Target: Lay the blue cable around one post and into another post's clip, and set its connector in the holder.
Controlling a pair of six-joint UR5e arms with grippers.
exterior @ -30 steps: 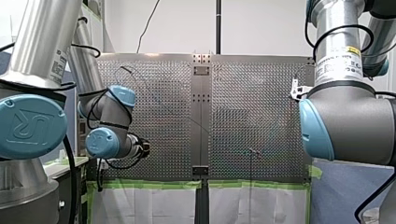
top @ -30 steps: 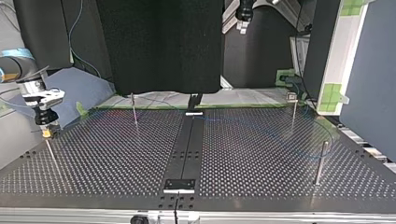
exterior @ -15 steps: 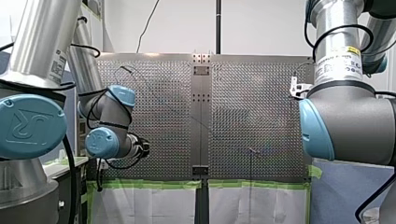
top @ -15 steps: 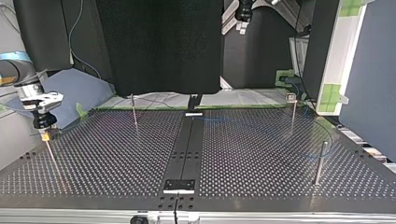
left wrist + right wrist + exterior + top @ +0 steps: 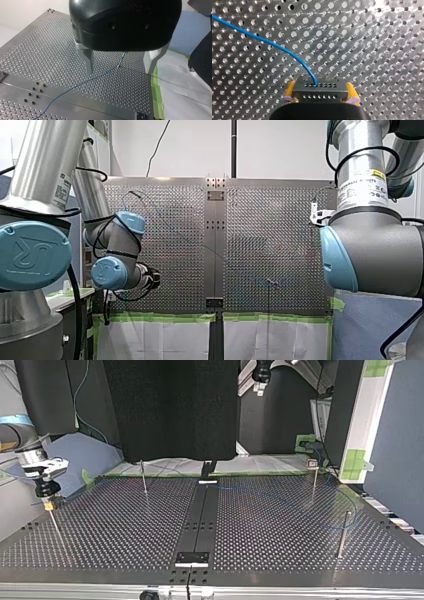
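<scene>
My right end effector (image 5: 320,93), clenched on the dark rectangular connector (image 5: 320,88), has drifted slightly; the thin blue cable (image 5: 274,46) trails ahead, so seating is probably pending.

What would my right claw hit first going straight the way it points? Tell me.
The holed table, going by the right wrist view; the right claw, shut on the connector, points at it. The top view shows a thin post just below it, possibly in line; depth is unclear.

My right hand (image 5: 48,505) and connector (image 5: 320,91) edged toward the top view's left.
</scene>
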